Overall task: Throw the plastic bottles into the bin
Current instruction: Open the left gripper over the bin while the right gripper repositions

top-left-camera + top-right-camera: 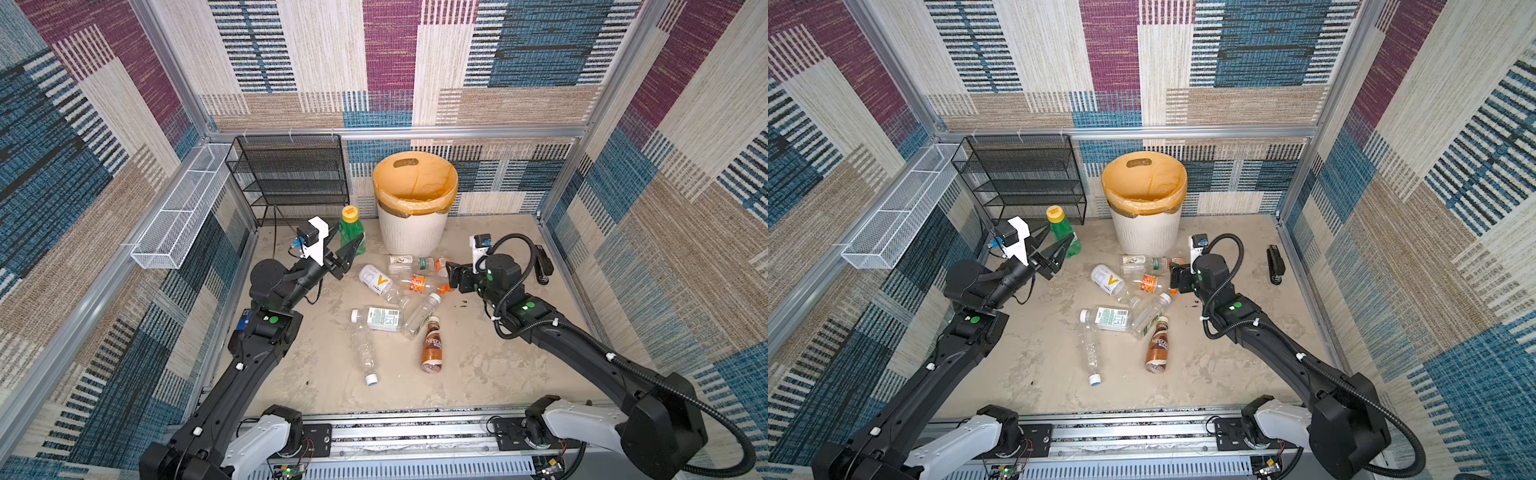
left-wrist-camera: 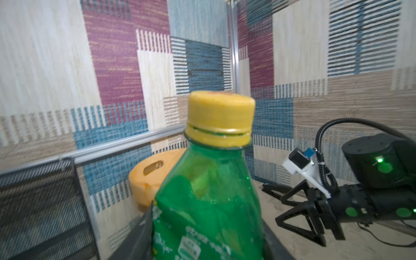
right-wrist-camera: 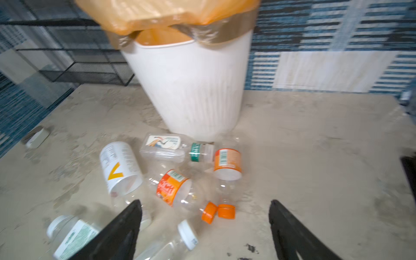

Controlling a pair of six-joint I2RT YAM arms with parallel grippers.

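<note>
Closest to me, a brown Nescafe bottle [image 1: 432,347] and a crushed clear bottle [image 1: 363,351] lie on the floor, with more plastic bottles scattered just beyond them. The right gripper [image 3: 205,203] hangs low over that scatter, its arm stretched forward and bent at the elbow. Its claw is spread wide and empty, with an orange-labelled bottle [image 3: 172,186] just ahead of the tips. Further back, the left gripper [image 1: 353,248] angles upward, clamped tight on the upright green bottle [image 1: 350,232]. The bin [image 1: 411,235] stands beyond, by the back wall. I'd call this the carrying step. The next move calls for swinging the green bottle rightward over the rim, then letting go.
</note>
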